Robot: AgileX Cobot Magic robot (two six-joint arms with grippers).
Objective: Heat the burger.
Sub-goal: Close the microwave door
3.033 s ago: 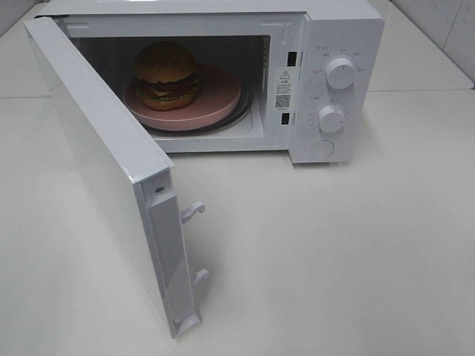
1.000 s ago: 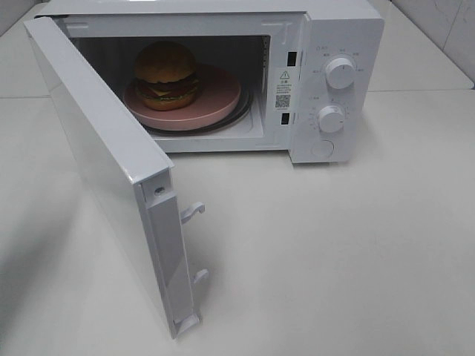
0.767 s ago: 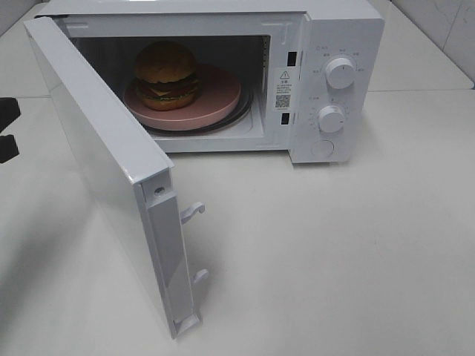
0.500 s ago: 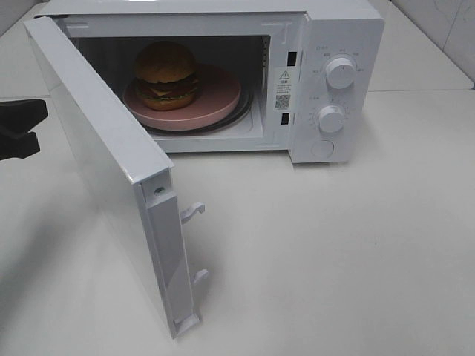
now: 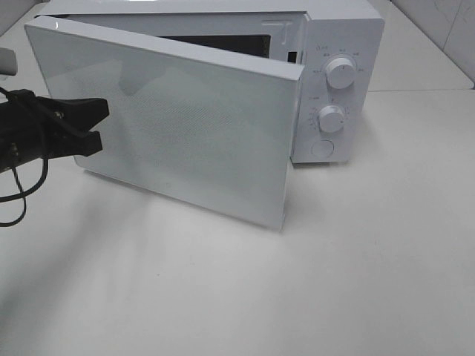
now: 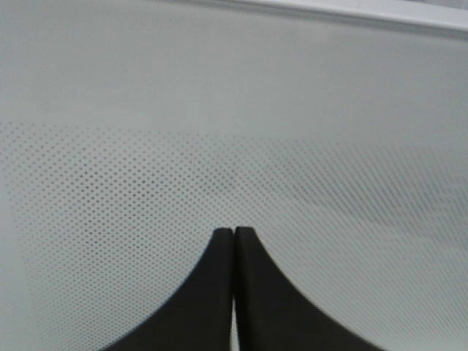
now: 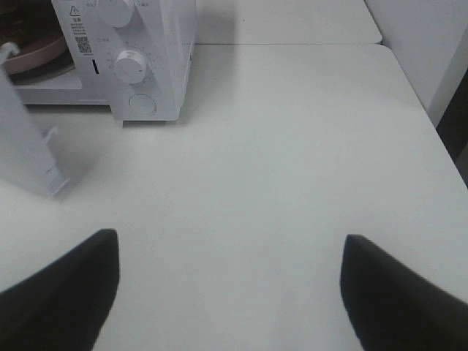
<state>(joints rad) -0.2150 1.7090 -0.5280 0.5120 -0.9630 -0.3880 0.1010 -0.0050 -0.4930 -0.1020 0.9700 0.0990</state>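
Observation:
The burger is hidden behind the white microwave door (image 5: pixel 185 126), which stands partly swung across the opening. My left gripper (image 5: pixel 100 127) is shut and empty, its black fingertips (image 6: pixel 234 234) close up against the door's dotted outer face near the hinge side. In the right wrist view only a sliver of the pink plate (image 7: pixel 33 51) shows inside the microwave (image 7: pixel 168 44). My right gripper (image 7: pixel 227 292) hangs open and empty over the bare table, well to the right of the microwave.
The microwave body (image 5: pixel 341 44) has two round knobs (image 5: pixel 340 73) (image 5: pixel 331 119) and a round button (image 5: pixel 321 148) on its right panel. The door's free edge (image 7: pixel 22 146) juts out over the white table (image 5: pixel 334 282). A tiled wall rises behind.
The door has swung from wide open to partly shut, hiding the burger and plate. My left gripper came in from the left edge and moved right to the door's outer face.

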